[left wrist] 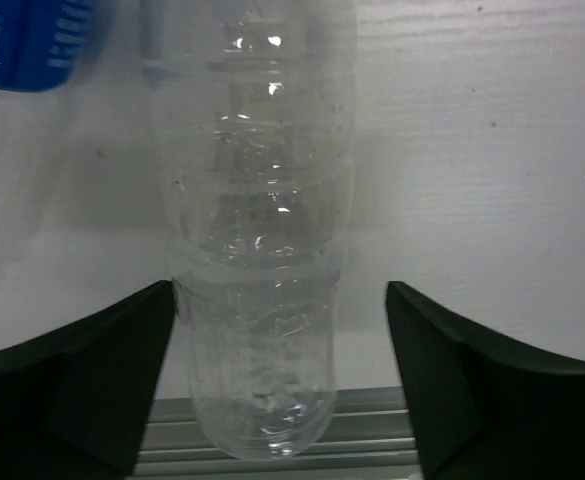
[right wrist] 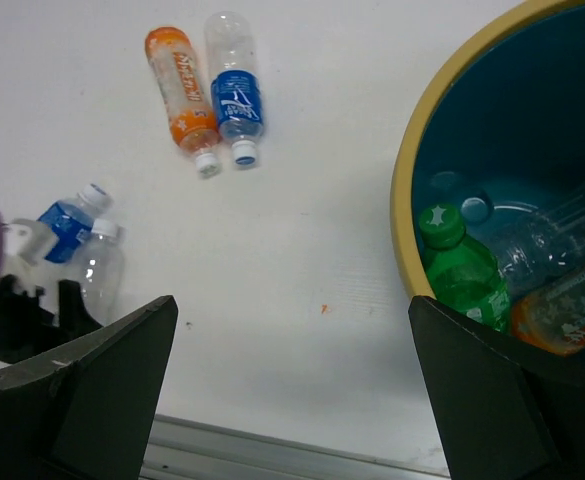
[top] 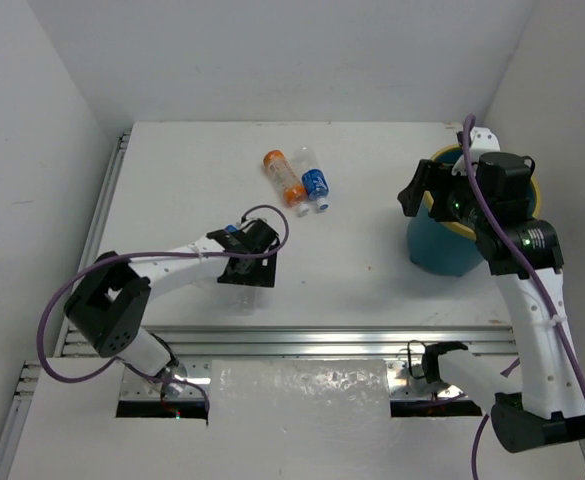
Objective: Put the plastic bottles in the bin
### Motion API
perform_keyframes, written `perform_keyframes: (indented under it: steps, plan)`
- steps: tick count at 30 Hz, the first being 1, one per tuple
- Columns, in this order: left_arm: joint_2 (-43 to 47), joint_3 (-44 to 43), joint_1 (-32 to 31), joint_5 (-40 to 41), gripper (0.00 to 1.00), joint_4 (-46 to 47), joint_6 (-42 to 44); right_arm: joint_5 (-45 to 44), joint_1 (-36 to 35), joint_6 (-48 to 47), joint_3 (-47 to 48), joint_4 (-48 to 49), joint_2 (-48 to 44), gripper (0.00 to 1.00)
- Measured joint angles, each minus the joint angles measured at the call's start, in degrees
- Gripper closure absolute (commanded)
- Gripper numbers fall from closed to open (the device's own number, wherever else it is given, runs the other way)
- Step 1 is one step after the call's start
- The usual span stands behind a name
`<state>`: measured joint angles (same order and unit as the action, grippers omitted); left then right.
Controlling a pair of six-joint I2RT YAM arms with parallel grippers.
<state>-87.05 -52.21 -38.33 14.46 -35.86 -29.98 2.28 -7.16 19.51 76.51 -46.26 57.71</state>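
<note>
Our left gripper [left wrist: 280, 300] straddles a clear bottle [left wrist: 257, 200] lying 12-to-6 between its wide jaws, not yet gripped. The bin [right wrist: 404, 200] sits at 3 o'clock, beside our empty, wide-open right gripper [right wrist: 292, 320].

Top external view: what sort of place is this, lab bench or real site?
Most likely a lab robot workcell: a white table boxed in by plain white walls, an aluminium rail along its near edge, and staged props, loose plastic bottles and a teal bin.
</note>
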Motion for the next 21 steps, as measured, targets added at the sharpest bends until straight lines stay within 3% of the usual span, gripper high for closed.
perform_keyframes:
  steps: [2,6,8,11,16,21]
  plan:
    - [-2.0,0.0,-1.6,0.5,0.40,0.3,-1.0,0.7,-0.1,0.0,0.0,0.3,-0.9,0.01]
    - [-5.2,-0.5,-2.8,1.4,0.59,1.6,-2.1,1.5,-0.1,0.0,-0.9,1.2,-2.1,0.01]
    - [-5.4,-0.9,-3.4,1.5,0.76,2.5,-2.1,2.2,-0.1,0.0,-1.6,1.4,-2.3,0.01]
    - [-5.6,-1.2,-5.2,1.6,0.93,3.3,-2.3,4.4,-0.1,0.5,-3.5,3.3,-2.4,0.01]
    - [1.4,-0.4,-12.6,0.2,0.99,7.7,-1.7,13.3,-0.1,5.0,-12.2,9.8,-2.9,0.01]
    - [23.9,10.0,-14.8,-7.0,1.00,30.5,-1.1,26.9,-0.9,15.2,-24.5,22.0,-6.0,0.01]
